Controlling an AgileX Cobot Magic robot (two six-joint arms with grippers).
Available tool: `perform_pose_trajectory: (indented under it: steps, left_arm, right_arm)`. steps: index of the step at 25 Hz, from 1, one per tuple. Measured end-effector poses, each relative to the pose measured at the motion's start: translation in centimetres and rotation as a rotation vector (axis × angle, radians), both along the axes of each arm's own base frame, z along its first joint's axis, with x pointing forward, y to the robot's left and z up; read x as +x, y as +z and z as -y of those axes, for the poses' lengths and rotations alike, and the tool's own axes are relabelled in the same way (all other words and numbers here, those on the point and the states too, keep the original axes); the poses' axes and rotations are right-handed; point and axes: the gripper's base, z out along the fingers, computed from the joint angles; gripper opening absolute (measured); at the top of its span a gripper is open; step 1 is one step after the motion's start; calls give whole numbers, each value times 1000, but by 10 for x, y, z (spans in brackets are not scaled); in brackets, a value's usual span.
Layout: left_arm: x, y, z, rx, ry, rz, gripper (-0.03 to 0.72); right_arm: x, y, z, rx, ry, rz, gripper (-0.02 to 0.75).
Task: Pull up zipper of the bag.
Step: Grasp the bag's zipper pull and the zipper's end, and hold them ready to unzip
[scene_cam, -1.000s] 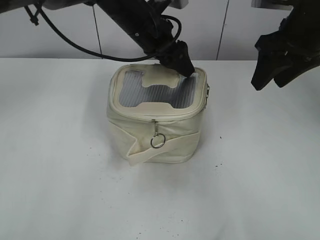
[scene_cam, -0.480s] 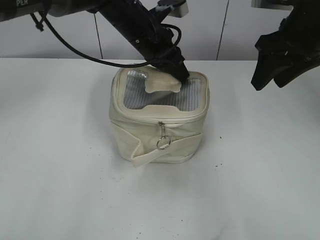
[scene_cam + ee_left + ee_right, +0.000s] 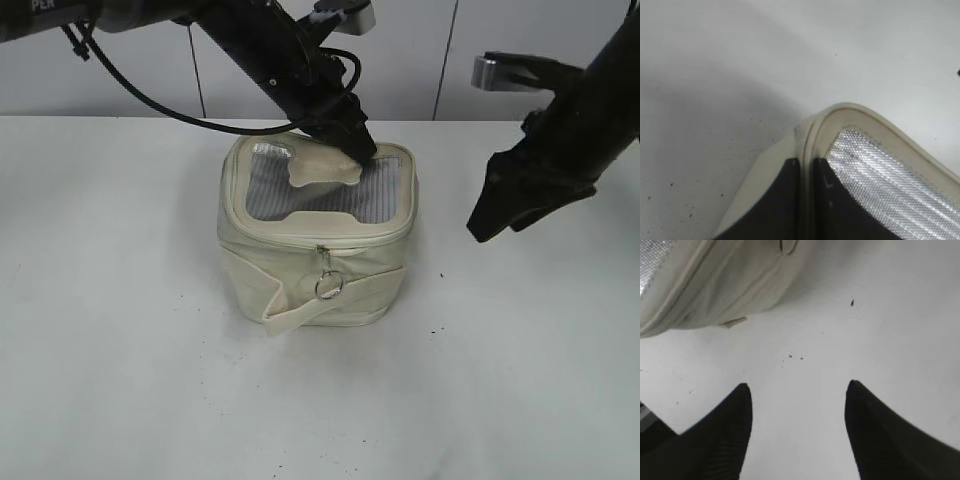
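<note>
Exterior view: the bag (image 3: pixel 318 255), boxy cream faux leather, sits mid-table (image 3: pixel 120 380), slightly toward the far side. Lid has grey ribbed window panels (image 3: pixel 330 198) around a cream patch (image 3: pixel 322 171). The zipper (image 3: pixel 300 237) runs as a thin cream track round the top rim; a silver pull with ring (image 3: pixel 329 286) hangs down the near face, just above the wide strap band (image 3: pixel 335 297), which slants low-left to high-right. Lid looks tipped, far edge higher. The left gripper (image 3: pixel 358 143) comes in from upper left, arm slanting steeply down, tip at the far right rim of the lid. The right gripper (image 3: pixel 490 222) hangs right of the bag, apart from it, above the table, pointing down-left.

Left wrist view: two dark fingers (image 3: pixel 785 200) nearly together, pinching a cream rim edge of the bag (image 3: pixel 860 120) between them; ribbed panel (image 3: pixel 885 175) to the right, corner of the lid rounded. So clamped on the bag's rim; whether the zip track itself is caught, cannot tell.

Right wrist view: both fingers (image 3: pixel 715 440) spread wide, nothing between, bare table (image 3: pixel 840 340) below. Bag side (image 3: pixel 715 285) top-left, a ring (image 3: pixel 788 246) partly cut off at the top edge.
</note>
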Motion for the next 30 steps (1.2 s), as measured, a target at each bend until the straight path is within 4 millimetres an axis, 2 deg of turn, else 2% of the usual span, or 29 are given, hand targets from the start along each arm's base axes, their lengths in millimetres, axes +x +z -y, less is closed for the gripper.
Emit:
perform_pose_trajectory:
  steps: [5, 14, 21, 27, 29, 30]
  left_arm:
    - [-1, 0, 0, 4, -27, 8, 48]
    - [-1, 0, 0, -2, -60, 26, 46]
    - [-1, 0, 0, -1, -61, 27, 46]
    - [-1, 0, 0, -5, -60, 25, 45]
    - [-1, 1, -1, -7, -58, 24, 45]
    - [-1, 1, -1, -7, -59, 24, 45]
  right_arm:
    - [-1, -26, -1, 30, 47, 155, 440]
    - [10, -49, -4, 30, 180, 344, 440]
    - [16, -59, -11, 96, 222, 391, 437]
    - [22, -68, -16, 140, 245, 446, 386]
    - [25, -73, -17, 154, 228, 459, 322]
    - [26, -76, -17, 160, 222, 457, 262]
